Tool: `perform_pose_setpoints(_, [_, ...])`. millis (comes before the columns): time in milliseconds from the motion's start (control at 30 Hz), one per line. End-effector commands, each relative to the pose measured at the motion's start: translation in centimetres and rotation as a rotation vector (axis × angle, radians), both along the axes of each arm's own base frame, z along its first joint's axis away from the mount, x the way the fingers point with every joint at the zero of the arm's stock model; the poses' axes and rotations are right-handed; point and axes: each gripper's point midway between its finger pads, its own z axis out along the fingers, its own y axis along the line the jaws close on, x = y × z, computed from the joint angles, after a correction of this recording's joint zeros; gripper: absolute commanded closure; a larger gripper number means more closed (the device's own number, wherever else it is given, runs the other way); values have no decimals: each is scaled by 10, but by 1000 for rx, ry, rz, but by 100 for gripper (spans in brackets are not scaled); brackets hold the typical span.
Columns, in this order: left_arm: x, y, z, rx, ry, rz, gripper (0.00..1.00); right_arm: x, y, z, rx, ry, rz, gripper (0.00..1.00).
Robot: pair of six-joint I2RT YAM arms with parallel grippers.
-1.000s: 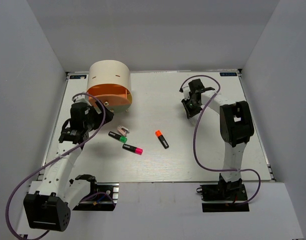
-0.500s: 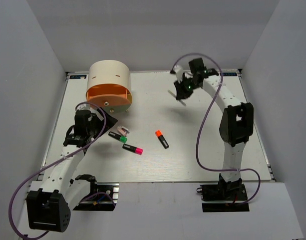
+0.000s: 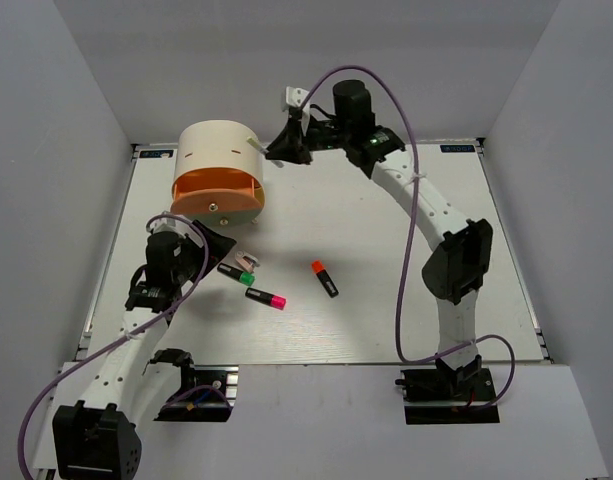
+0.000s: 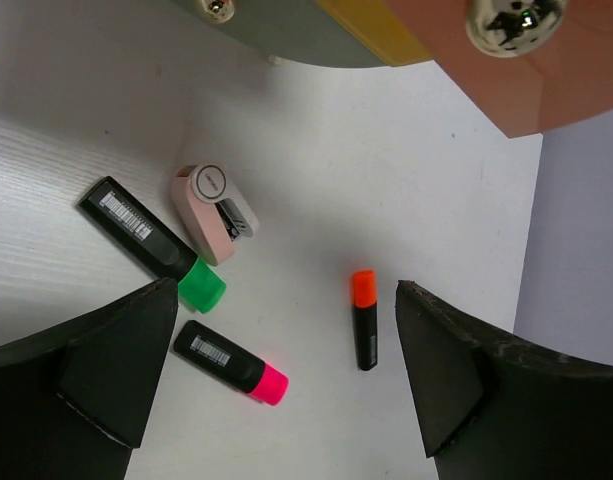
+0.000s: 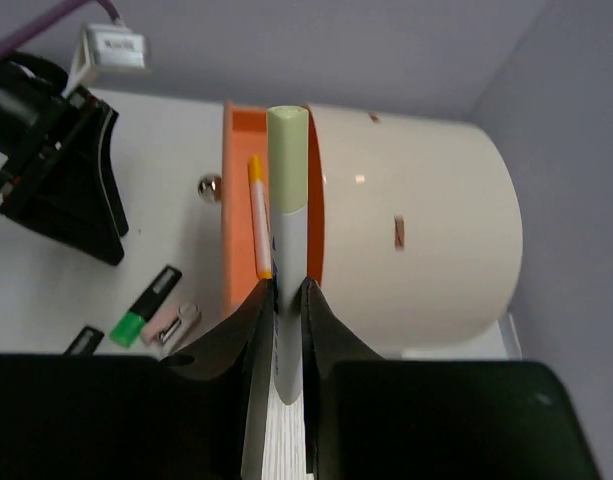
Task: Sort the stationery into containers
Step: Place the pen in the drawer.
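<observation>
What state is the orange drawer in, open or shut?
Open: the orange drawer juts out from the cream unit, a yellow-tipped stick lying inside.

Bright, even overhead light casts soft shadows on the table [image 3: 316,215]; wrist views blur close foregrounds.

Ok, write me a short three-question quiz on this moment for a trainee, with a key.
1. True or false: the left tool is shut on something.
2. What does the right tool grip? A) a ruler B) a white pen with a pale yellow tip C) a pair of scissors
3. How many highlighters lie on the table?
Key: 1 false, it is open and empty; 2 B; 3 three, capped green, pink and orange.
</observation>
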Motion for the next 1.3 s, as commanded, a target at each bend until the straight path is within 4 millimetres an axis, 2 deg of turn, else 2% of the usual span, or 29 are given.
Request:
perform_pose_setpoints(0, [1,-1,9,-25,-42,7,1,-16,35,41,169,-96,111,100])
perform_pose_setpoints(67, [-1,-1,10,-25,-41,7,1,-18,46,47,207,-103,126,100])
perform_pose_setpoints(100, [-1,-1,10,-25,-40,7,1,-26,53,55,226,-114,147,100])
perform_pose_setpoints(133, [-4,0,4,-23,-22,7,1,-28,57,53,227,-95,156,100])
perform_pose_setpoints(200, [-4,0,6,-24,-31,7,1,-37,69,54,251,-100,196,100])
perform_pose_setpoints(267, [-4,-1,6,-33,-40,11,1,-41,75,40,243,-44,213,100])
perform_pose_setpoints(300, [-4,-1,4,-33,-40,11,1,-43,78,45,275,-77,220,100])
perform_pose_setpoints(367, [-3,-1,6,-42,-47,15,1,-40,83,31,267,-21,216,100])
perform_pose_setpoints(467, [-2,-1,8,-43,-56,15,1,-40,91,24,268,2,211,100])
perform_pose_setpoints(500, [1,0,16,-41,-85,24,1,-40,95,18,263,14,210,100])
perform_pose_setpoints(600, [2,0,18,-30,-99,20,1,-34,102,6,256,48,188,100])
perform_pose_setpoints(633, [5,-1,27,-34,-137,20,1,-32,104,3,254,56,181,100])
perform_pose_setpoints(800, [9,-1,42,-26,-218,11,5,-19,110,-24,226,94,154,100])
perform_pose_setpoints(900, [9,0,47,-9,-245,3,6,-17,112,-26,220,97,145,100])
perform_pose_setpoints(933, [10,0,51,2,-257,-2,8,-14,114,-32,214,99,138,91])
perform_pose_setpoints(1000, [11,1,53,12,-273,-7,8,-14,114,-31,211,95,131,81])
perform_pose_setpoints(1033, [13,1,61,24,-301,-12,8,-15,114,-31,209,91,134,73])
perform_pose_setpoints(1100, [15,-1,65,27,-314,-27,9,-13,111,-31,205,94,132,68])
perform_pose_setpoints(1133, [17,-1,60,51,-304,-36,9,-13,110,-28,205,89,131,65])
perform_pose_setpoints(1233, [25,-1,61,76,-309,-47,10,-14,107,-25,204,78,133,62])
perform_pose_setpoints(1267, [28,0,59,96,-304,-55,10,-16,103,-16,213,64,133,60])
